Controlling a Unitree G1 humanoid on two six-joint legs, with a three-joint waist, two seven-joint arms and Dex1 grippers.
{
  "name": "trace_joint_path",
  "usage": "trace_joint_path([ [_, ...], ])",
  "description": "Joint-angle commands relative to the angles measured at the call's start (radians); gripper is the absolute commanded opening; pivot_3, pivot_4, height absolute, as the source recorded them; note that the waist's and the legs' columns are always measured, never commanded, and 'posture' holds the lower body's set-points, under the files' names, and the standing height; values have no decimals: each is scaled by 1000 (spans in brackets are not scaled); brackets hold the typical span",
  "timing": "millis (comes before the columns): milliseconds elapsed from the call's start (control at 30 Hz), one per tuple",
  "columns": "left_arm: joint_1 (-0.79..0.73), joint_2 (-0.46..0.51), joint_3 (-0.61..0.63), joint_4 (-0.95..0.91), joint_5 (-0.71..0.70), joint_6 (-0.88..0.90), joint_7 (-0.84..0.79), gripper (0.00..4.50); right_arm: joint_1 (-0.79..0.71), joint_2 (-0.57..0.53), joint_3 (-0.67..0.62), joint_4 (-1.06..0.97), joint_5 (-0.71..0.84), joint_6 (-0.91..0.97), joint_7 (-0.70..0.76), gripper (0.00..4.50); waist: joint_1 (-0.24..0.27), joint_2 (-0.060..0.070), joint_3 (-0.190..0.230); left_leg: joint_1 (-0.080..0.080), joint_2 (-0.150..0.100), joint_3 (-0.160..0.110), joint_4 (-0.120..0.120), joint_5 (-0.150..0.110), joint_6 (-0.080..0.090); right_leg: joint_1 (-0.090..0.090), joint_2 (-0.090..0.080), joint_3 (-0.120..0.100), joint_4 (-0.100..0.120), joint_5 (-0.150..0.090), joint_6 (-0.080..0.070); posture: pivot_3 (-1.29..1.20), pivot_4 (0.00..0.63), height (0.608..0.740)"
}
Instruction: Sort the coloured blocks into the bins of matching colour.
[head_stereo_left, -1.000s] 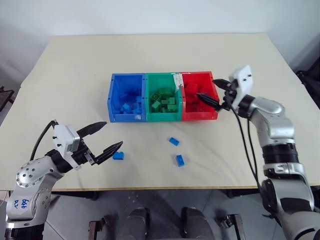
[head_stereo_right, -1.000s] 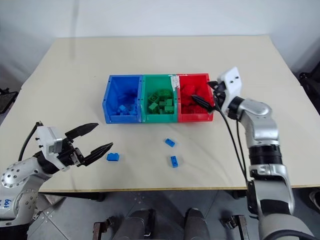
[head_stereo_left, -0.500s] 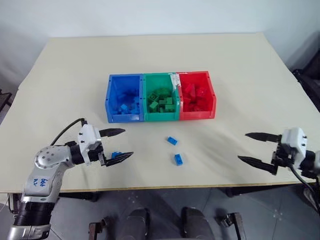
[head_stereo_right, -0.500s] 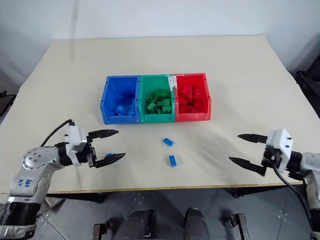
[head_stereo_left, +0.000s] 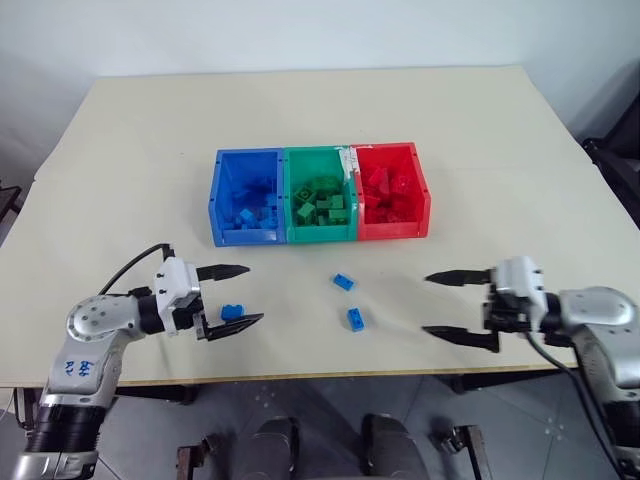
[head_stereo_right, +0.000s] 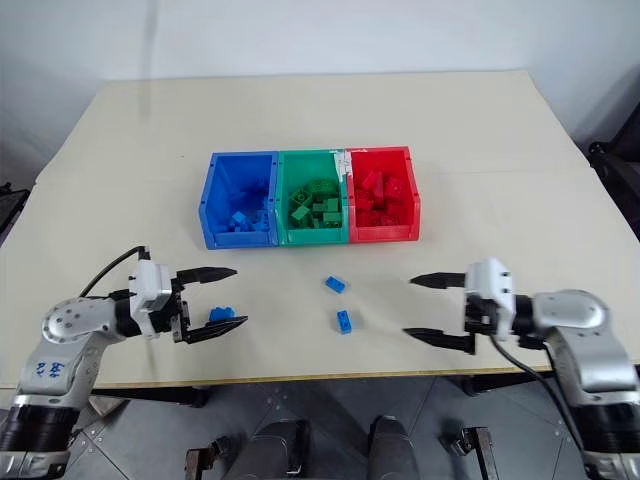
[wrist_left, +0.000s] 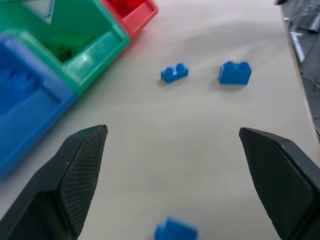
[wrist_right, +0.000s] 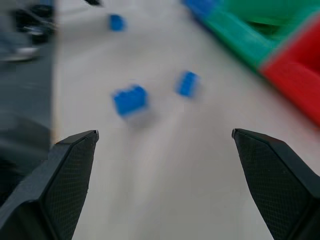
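Between the left claw's (head_stereo_left: 236, 296) spread fingers, a blue block (head_stereo_left: 233, 311).

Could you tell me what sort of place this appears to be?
Probably a robot test room: a plain beige table, joined blue, green and red bins, loose blue blocks, and a bare white wall behind.

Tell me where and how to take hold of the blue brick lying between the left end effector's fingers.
Grip the blue brick across its two smooth side walls, not its studded top. It lies on its side on the table, studs toward the bins, with bare surface around it, so a low approach from the robot's left looks best. The left end effector already stands open above it; lower it and line it up before closing.
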Motion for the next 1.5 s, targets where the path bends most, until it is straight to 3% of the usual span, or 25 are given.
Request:
trace_joint_path([
  [33, 58, 28, 68, -63, -28, 1, 9, 4500, -57, 28, 87, -36, -22, 53, -11, 4469, 3, 0, 0, 0, 0, 0, 0, 0, 0, 0, 0, 0, 0, 0, 0, 0, 150, 740],
  [400, 293, 31, 198, -205, -64, 55, 64, 4500, -239, 191, 292, 206, -219, -20, -61, 4469, 0, -1, 0, -1, 0, -2, 1, -2, 0, -1, 0, -1, -1, 0, -1, 0, 150, 740],
  [533, 307, 26, 198, -227, -64, 57, 80, 4500, -247, 191, 298, 219, -224, -32, -31, 3578, 0, -1, -1, -1, 0, -1, 1, -2, 0, -1, 0, 0, 0, 0, -1, 0, 150, 740],
  [733, 301, 19, 197, -230, -66, 54, 101, 4500, -249, 206, 277, 199, -198, -30, -28, 1547, -1, -1, -1, -1, 0, -1, 1, -2, 0, -1, 0, -1, 0, 0, -1, 0, 150, 740],
  [867, 313, 0, 212, -244, -71, 56, 130, 4500, -263, 238, 254, 133, -137, 32, -54, 1506, -1, -1, -1, -1, 0, -1, 1, -2, 0, -1, 1, -1, 0, 0, -1, 0, 150, 740],
  [1067, 356, -76, 292, -284, -119, 80, 238, 4500, -450, 399, 217, 68, -66, 280, -279, 1506, -10, -1, -1, -1, 3, -1, 1, -3, -2, -2, 2, 0, 0, -1, -2, 0, 150, 740],
  [1233, 392, -130, 330, -297, -127, 73, 298, 4500, -707, 587, 217, 298, -158, 280, -488, 1506, -27, -1, -1, -1, 4, -1, 0, -3, -3, -4, 3, -1, 2, -1, -3, 0, 150, 740],
  [1500, 355, -158, 354, -295, -148, 67, 354, 4500, -1000, 765, 218, 788, -335, 46, -689, 1506, -33, -3, -2, -2, 3, -2, -1, -4, -3, -6, 3, -2, 4, 1, -7, 0, 150, 740],
])
